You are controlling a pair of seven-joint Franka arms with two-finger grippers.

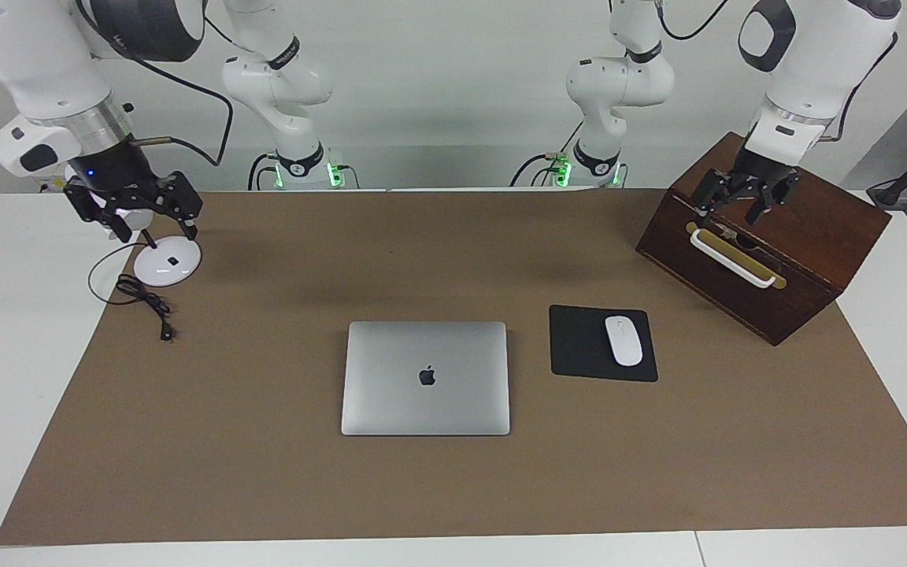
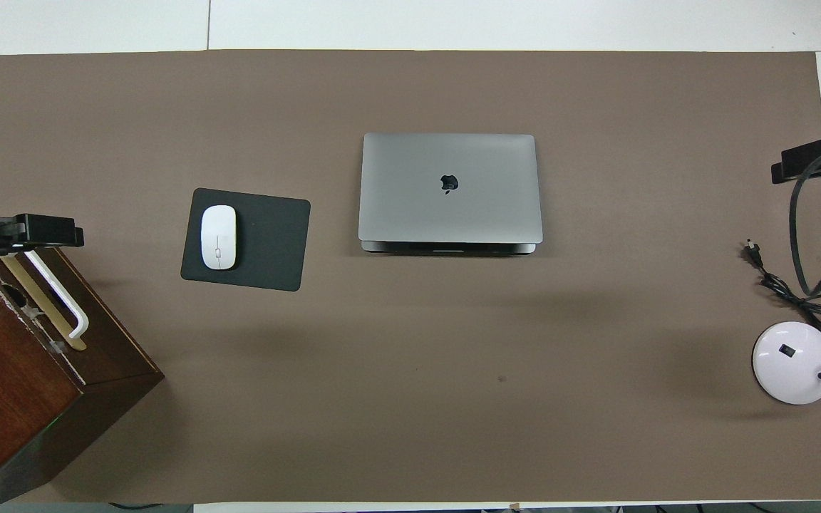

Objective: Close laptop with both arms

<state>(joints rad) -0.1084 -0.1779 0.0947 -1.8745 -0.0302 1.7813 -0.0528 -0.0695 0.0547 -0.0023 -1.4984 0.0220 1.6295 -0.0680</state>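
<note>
A brown mat covers most of a white table, with a pale wall rising at the robots' end. Nearest the robots stand one white lamp base at the right arm's end and one dark wooden box at the left arm's end; a black cord trails beside the lamp base. Farther out lie one black mouse pad bearing one white mouse, and beside it, mid-table, one laptop. Its lid is down, flat on the base, logo up; its long axis runs from one arm's end of the table toward the other, and its hinge edge faces away from the robots. Two arms are raised. The left gripper hangs over the box, fingers spread, holding nothing. The right gripper hangs farther out than the lamp base, fingers likewise spread and empty.
</note>
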